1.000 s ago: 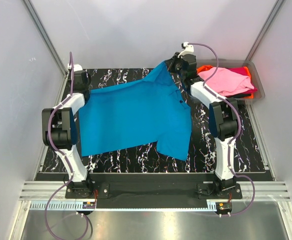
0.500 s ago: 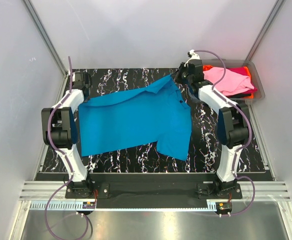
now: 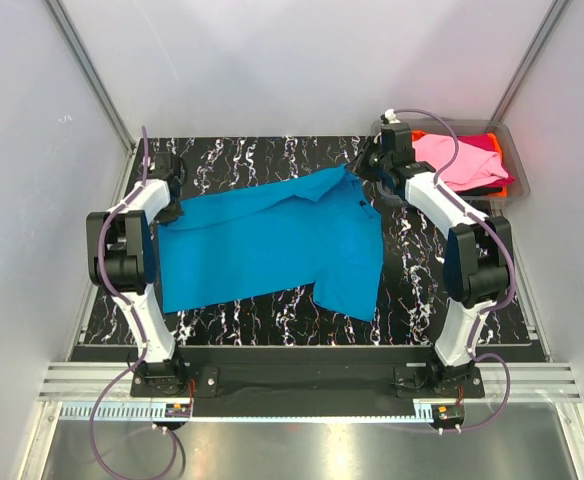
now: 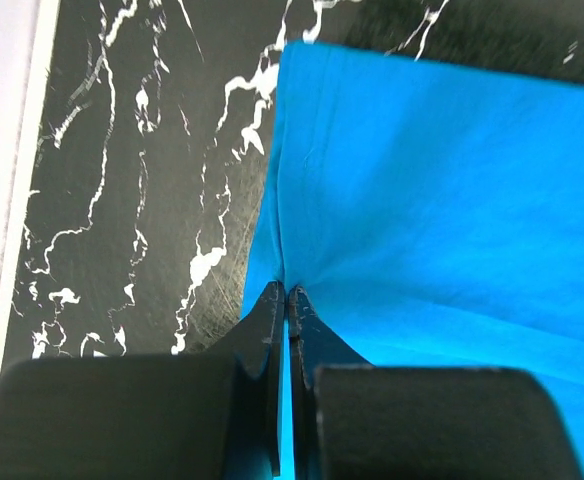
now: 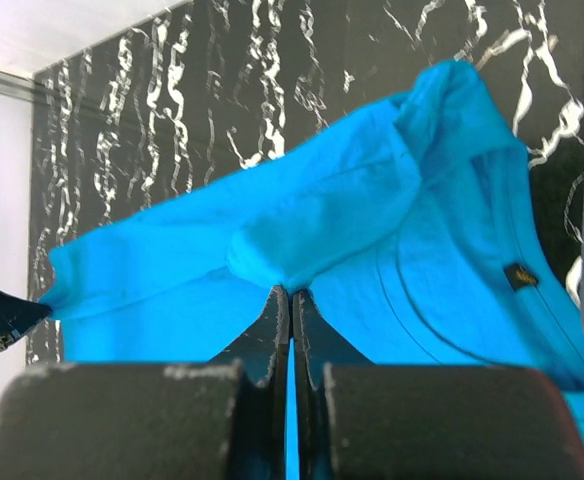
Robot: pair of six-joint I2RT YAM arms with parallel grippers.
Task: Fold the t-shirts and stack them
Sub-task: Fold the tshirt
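Bright turquoise-blue cotton t-shirt (image 3: pixel 272 245) spread across my black white-veined marble-pattern table (image 3: pixel 272 312).
My left gripper (image 3: pixel 175 208) is clamped tight on its left edge, and my right gripper (image 3: pixel 358 170) pinches a bunched fold at its far right corner.

right tool (image 3: pixel 357 170) farther right, blue shirt (image 3: pixel 272 245) flatter

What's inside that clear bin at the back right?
A pink t-shirt lies on top in the bin; edges of an orange shirt, a magenta shirt and a black shirt show beneath. The rest is covered.
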